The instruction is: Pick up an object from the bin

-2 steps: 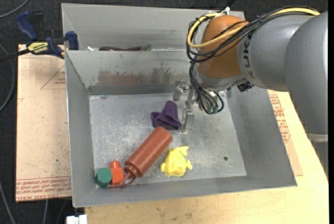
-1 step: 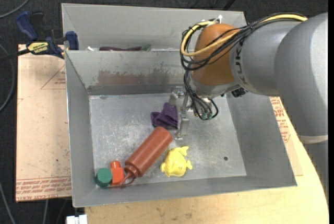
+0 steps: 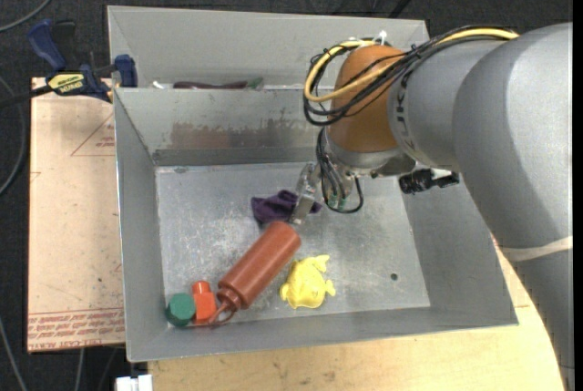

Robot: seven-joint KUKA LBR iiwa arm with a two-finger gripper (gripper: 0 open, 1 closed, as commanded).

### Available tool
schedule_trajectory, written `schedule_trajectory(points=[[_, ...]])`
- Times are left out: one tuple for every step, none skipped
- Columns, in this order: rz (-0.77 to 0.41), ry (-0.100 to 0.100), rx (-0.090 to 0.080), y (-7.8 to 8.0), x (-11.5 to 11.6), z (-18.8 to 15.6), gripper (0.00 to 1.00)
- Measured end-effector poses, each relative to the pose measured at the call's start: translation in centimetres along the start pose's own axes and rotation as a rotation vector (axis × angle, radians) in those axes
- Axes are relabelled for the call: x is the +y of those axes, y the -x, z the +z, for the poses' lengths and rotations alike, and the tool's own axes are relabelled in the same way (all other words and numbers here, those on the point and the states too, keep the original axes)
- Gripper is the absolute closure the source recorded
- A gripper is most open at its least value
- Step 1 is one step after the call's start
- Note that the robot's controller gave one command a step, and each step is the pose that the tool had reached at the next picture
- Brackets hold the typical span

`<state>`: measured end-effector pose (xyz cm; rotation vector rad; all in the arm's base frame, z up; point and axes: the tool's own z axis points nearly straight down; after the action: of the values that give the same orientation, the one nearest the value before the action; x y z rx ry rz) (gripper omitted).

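Observation:
My gripper (image 3: pixel 324 198) hangs over the middle of the bin, a little toward the back, with its two fingers apart and nothing between them. Its left finger (image 3: pixel 303 200) reaches down to the right edge of a small crumpled purple thing (image 3: pixel 271 207). Just in front of that lies a red-brown cylindrical bottle (image 3: pixel 260 265), slanting toward the front left, with its upper end close under the left finger. A yellow soft toy (image 3: pixel 307 282) rests to the right of the bottle, in front of the gripper.
At the front left corner, by the bottle's lower end, sit a green round cap (image 3: pixel 180 310) and an orange piece (image 3: pixel 204 302). The arm, with its orange cover and cables, comes in from the right over the bin's right wall.

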<state>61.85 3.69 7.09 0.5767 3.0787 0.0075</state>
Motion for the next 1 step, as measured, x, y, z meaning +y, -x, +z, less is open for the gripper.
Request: schedule_trajectory(points=[[0.000, 0.000, 0.000, 0.00, 0.00, 0.00, 1.00]])
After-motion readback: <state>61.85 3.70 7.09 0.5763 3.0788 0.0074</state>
